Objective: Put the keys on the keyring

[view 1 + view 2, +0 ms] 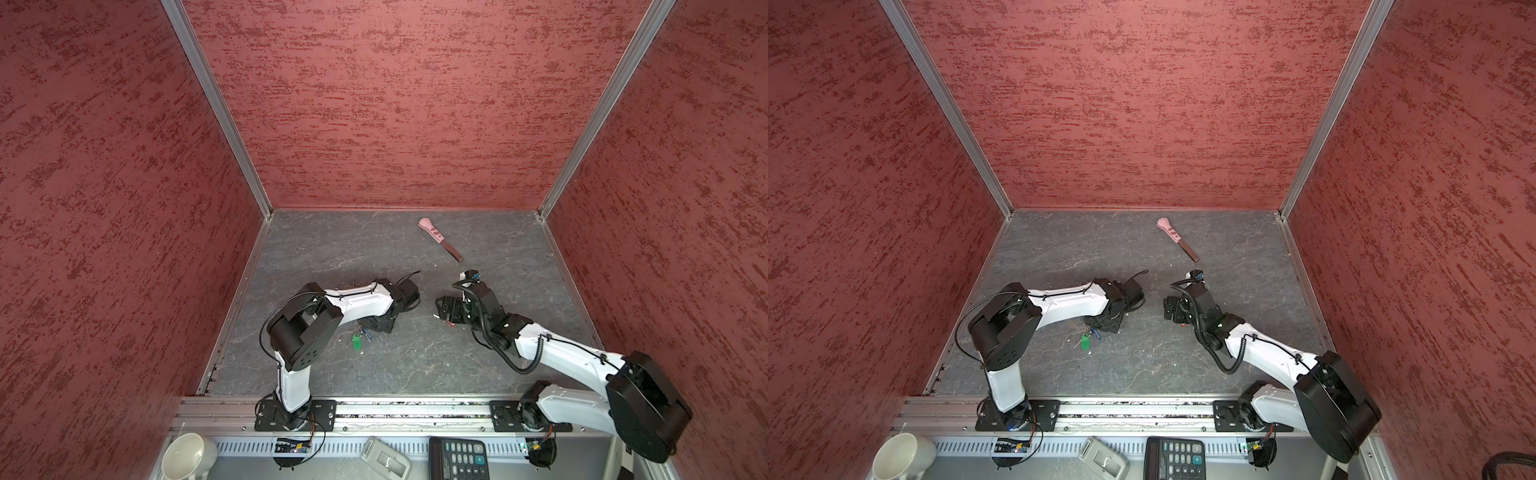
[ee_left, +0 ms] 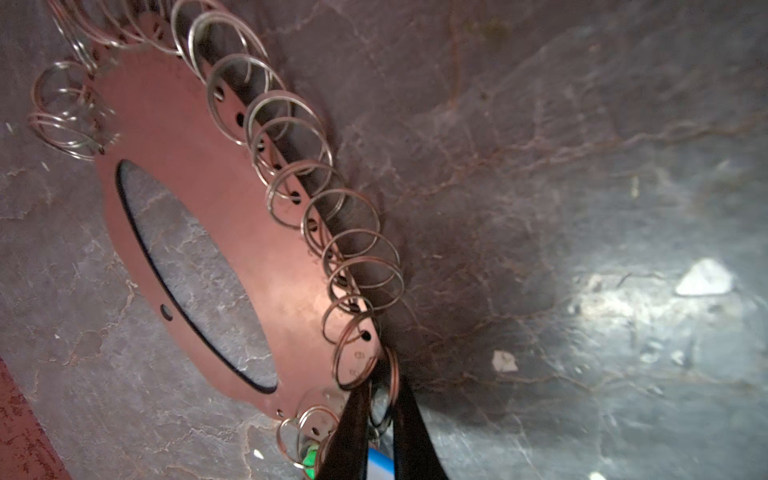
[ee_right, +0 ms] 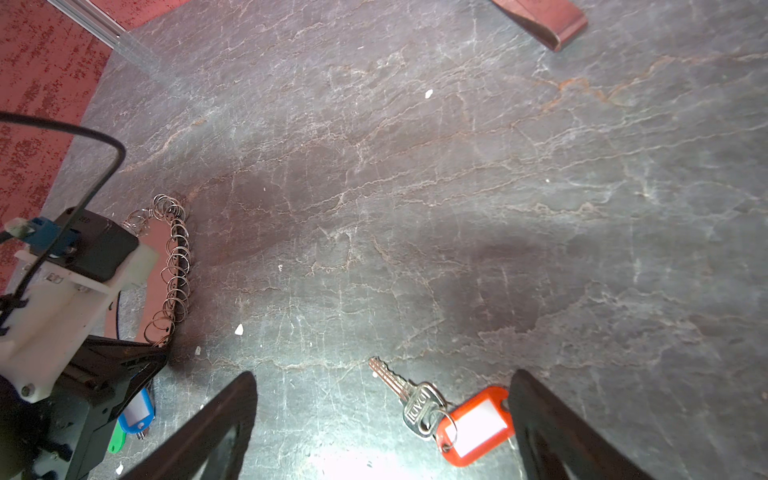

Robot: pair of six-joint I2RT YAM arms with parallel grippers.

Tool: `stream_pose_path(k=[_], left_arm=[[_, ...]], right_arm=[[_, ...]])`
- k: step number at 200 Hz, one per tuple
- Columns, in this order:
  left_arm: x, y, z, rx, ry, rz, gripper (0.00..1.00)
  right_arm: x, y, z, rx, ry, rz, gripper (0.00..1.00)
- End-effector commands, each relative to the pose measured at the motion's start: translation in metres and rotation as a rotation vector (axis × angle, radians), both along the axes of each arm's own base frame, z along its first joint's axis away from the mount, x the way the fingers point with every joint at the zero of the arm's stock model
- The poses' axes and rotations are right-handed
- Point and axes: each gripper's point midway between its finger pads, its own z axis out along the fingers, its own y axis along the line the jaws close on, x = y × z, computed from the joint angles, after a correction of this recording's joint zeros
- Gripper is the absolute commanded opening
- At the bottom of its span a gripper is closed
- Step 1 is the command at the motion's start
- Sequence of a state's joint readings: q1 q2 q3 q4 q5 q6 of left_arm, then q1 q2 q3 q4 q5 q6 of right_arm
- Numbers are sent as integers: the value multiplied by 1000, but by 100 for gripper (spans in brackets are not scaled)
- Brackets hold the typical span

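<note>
The keyring is a flat brown oval plate edged with several silver split rings, lying on the slate floor and mostly hidden under the left arm in both top views. My left gripper is shut on one ring at the plate's end. Keys with a green tag and a blue tag lie just beside it. My right gripper stands open low over the third key, whose red tag lies on the floor below the fingers.
A pink piece with a brown folded strap lies towards the back wall. Red walls close in three sides. In front of the rail stand a white mug, a grey device and a calculator.
</note>
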State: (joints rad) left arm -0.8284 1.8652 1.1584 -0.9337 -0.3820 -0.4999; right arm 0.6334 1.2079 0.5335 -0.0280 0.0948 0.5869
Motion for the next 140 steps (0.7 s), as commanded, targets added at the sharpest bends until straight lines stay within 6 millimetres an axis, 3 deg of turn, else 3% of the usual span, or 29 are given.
stream_pose_path(k=[1,50,88,109,140], left_arm=[[1,5,-4,12,-8,16,10],[6,8,12,-10,-64,55,0],[12,2,31,-86,-127,56,0],[16,-12,54,-201,-188,20,0],[23,-36,106,-400,-327,-96,0]], right_arm=[[0,-3,1,-4,-12,-17,96],[-1,-3,2,-1,-13,-17,96],[-1,-5,4,-9,-16,-19,96],[0,-4,8,-12,-25,-9,96],[0,7,27,4,-80,68,96]])
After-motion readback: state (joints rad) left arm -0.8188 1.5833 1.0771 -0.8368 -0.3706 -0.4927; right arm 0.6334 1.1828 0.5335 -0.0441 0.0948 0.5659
